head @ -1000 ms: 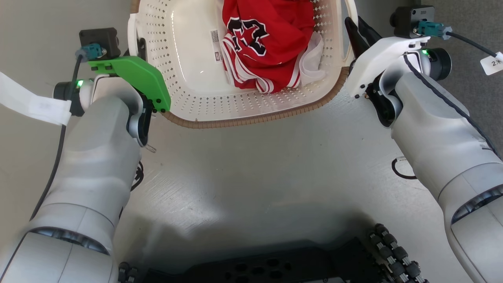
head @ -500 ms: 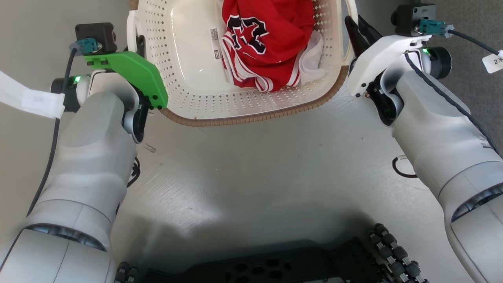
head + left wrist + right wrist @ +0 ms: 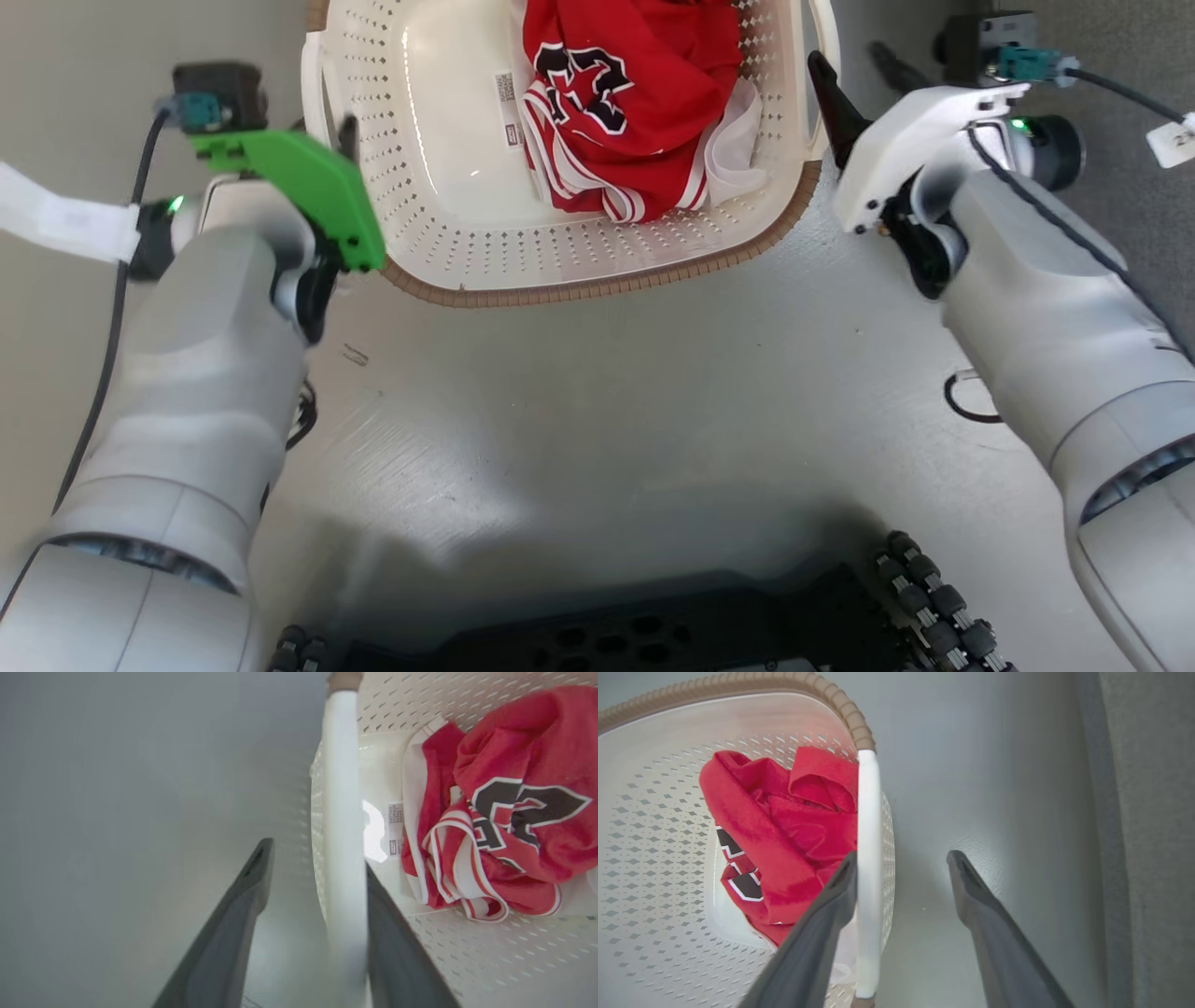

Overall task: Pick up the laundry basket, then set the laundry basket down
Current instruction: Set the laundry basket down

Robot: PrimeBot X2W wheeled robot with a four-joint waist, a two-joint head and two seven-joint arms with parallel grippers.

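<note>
Left wrist view: the left gripper (image 3: 316, 858) stands open, its two dark fingers astride the white left handle (image 3: 343, 765) of the laundry basket (image 3: 490, 961). The finger at 3 o'clock sits close against the handle's inner side. The one at 9 o'clock stands off it, with pale floor (image 3: 117, 812) showing between. In the right wrist view the right gripper (image 3: 902, 856) is spread as well: one finger lies against the inner face of the right handle (image 3: 868, 812), the other is well apart at 3 o'clock, over the floor. (From the head view neither gap can be judged, since a green bracket (image 3: 308, 177) covers most of the left fingers.)

The head view places the left gripper at 10 o'clock, the right at 2 o'clock and the basket at 12 o'clock between them, cut off by the top edge. Whether it rests on the floor I cannot tell.

The basket is cream-white, with diamond-shaped holes in its walls and a brown woven-look rim. Its smooth bottom carries a small printed label (image 3: 509, 107). A crumpled red jersey (image 3: 635, 56) with black-and-white lettering and striped trim lies toward its 1 o'clock side. The robot's dark base (image 3: 653, 635) is at 6 o'clock.
</note>
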